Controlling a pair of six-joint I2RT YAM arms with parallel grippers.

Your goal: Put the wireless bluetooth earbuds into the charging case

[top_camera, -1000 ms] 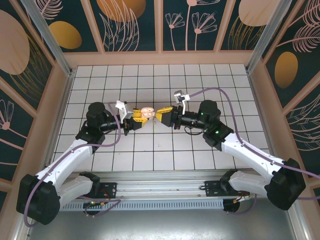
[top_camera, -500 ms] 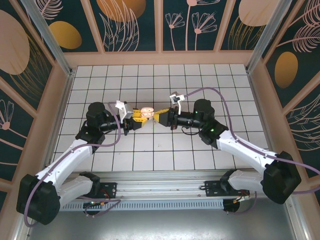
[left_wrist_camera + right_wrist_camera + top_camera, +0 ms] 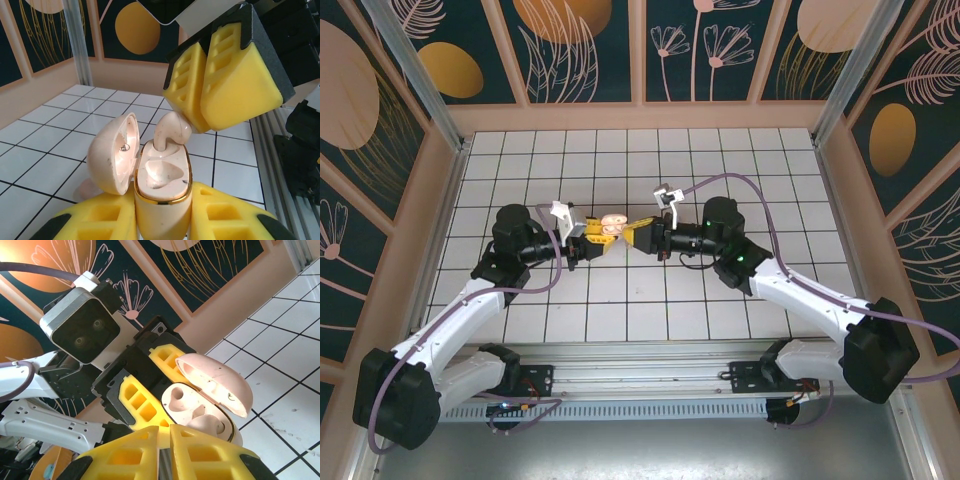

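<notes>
The right tool [image 3: 632, 231] has been brought left across the worktop [image 3: 720, 160] over the last second, up to the case [image 3: 613, 226] near the middle, and its fingers have been drawn partly together. The case is clamped upright in the left tool [image 3: 598, 233], which has not been moved. In the left wrist view the lid [image 3: 114, 152] is swung open to the left. A bud [image 3: 172, 131] is seen with its stem already down in the socket on the right tool's side and its head against that tool's fingertips [image 3: 190, 107] — whether it is pinched or only pushed cannot be told. The bud is judged part-seated, not home — a further press is called for. The other socket [image 3: 160, 175] lies empty, so about half the task is judged left
</notes>
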